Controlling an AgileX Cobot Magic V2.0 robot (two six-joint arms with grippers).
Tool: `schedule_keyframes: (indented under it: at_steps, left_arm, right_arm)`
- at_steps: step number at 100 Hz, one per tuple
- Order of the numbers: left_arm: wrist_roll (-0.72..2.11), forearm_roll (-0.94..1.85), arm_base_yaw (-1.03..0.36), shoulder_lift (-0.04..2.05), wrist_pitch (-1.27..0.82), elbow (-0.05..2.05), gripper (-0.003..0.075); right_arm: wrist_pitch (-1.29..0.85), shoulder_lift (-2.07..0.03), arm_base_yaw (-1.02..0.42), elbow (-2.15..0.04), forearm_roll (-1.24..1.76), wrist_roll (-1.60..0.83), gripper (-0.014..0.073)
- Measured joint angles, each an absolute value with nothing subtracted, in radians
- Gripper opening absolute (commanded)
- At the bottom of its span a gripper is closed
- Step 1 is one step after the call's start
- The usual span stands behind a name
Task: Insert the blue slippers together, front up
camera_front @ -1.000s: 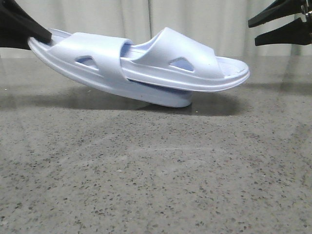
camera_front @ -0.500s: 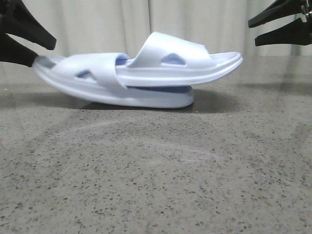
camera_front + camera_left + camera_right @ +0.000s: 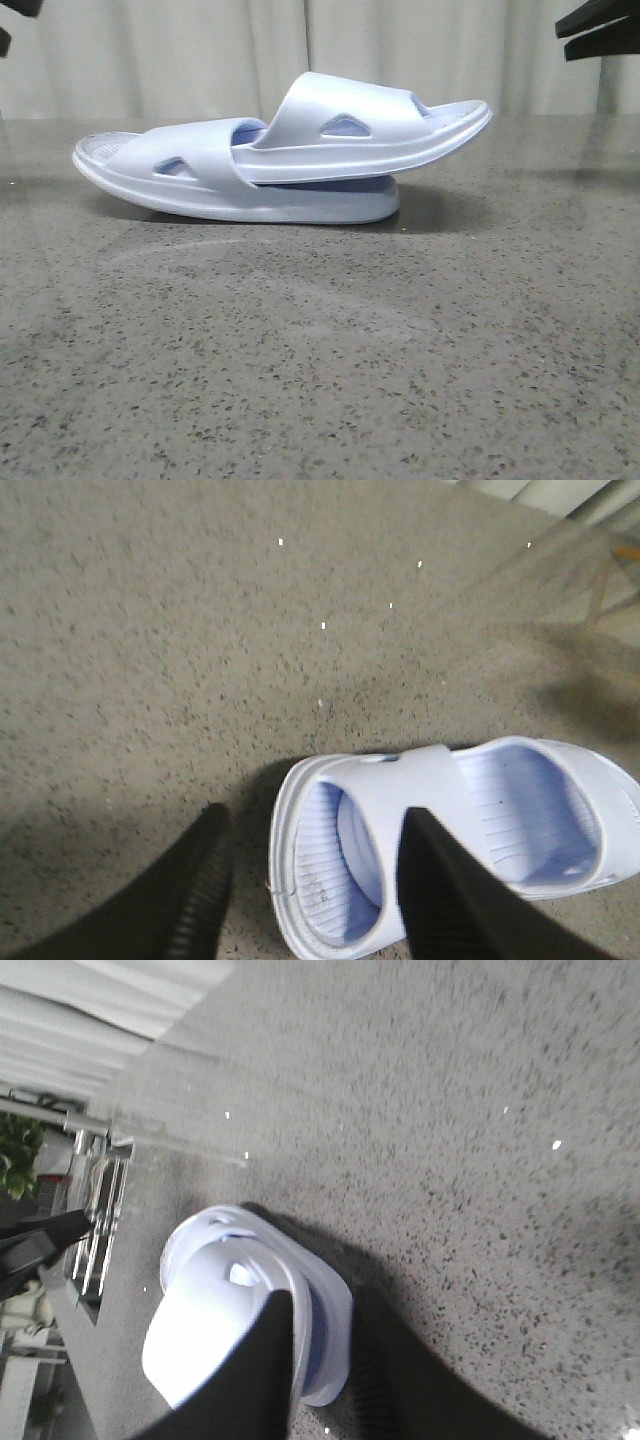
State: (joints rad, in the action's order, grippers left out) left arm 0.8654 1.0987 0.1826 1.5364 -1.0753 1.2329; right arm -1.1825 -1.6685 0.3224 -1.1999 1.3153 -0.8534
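The two blue slippers lie nested in the middle of the grey speckled table. The lower slipper [image 3: 200,195] rests flat on its sole. The upper slipper [image 3: 380,130] is pushed under the lower one's strap and sticks out to the right, tilted slightly up. My left gripper [image 3: 8,22] is open, high at the far left and clear of the slippers. The left wrist view shows its fingers [image 3: 200,880] spread over the lower slipper's end [image 3: 320,855]. My right gripper [image 3: 600,28] is open, high at the far right. The right wrist view shows the pair end-on [image 3: 215,1310] behind its finger.
The grey table [image 3: 320,380] stretches wide in front of the slippers. A pale curtain [image 3: 200,60] hangs behind the far edge. A metal rack [image 3: 95,1210] and a plant [image 3: 15,1155] stand beyond the table.
My left gripper has let go of the lower slipper's end and moved up and left. The pair has settled flat on the table. My right gripper has drawn back to the right.
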Motion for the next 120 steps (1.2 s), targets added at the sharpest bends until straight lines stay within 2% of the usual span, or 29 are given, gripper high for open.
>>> schedule_keyframes:
  at_steps: [4,16,29,49,70,83,101,109,120]
  left_arm:
    - [0.865,1.097,0.198,1.515,-1.077,1.246,0.0019]
    - [0.883,1.088,0.221,1.422,-1.042,1.262,0.0015]
    - [0.886,1.078,0.225,1.287,-0.902,1.262,0.0015]
    - [0.886,1.06,0.227,1.085,-0.681,1.261,0.0015]
    - [0.861,0.97,0.22,0.943,-0.652,1.261,0.0015]
    - [0.845,0.816,0.096,0.897,-0.64,1.261,0.0015]
    - [0.719,0.506,-0.169,0.81,-0.686,1.241,0.0015]
    - [0.664,0.442,-0.229,0.743,-0.691,1.206,0.0015]
    - [0.625,0.425,-0.252,0.623,-0.623,1.095,0.0015]
  right_arm:
    - [-1.183,-1.648,0.332,-1.2,1.315,-0.853,-0.0103]
    - [-1.185,-1.582,0.355,-1.2,1.313,-0.852,-0.0094]
    - [-1.166,-1.502,0.36,-1.2,1.328,-0.849,-0.0094]
    - [-0.978,-1.319,0.361,-1.167,1.419,-0.849,-0.0094]
    - [-0.773,-1.107,0.361,-1.093,1.576,-0.849,-0.0094]
    - [-0.751,-1.013,0.331,-1.092,1.485,-0.849,-0.0094]
    - [-0.819,-0.923,0.107,-1.094,1.164,-0.847,-0.0087]
    - [-0.852,-0.862,0.015,-1.082,1.037,-0.82,-0.0087]
    - [-0.827,-0.759,-0.042,-1.001,0.975,-0.786,-0.0087]
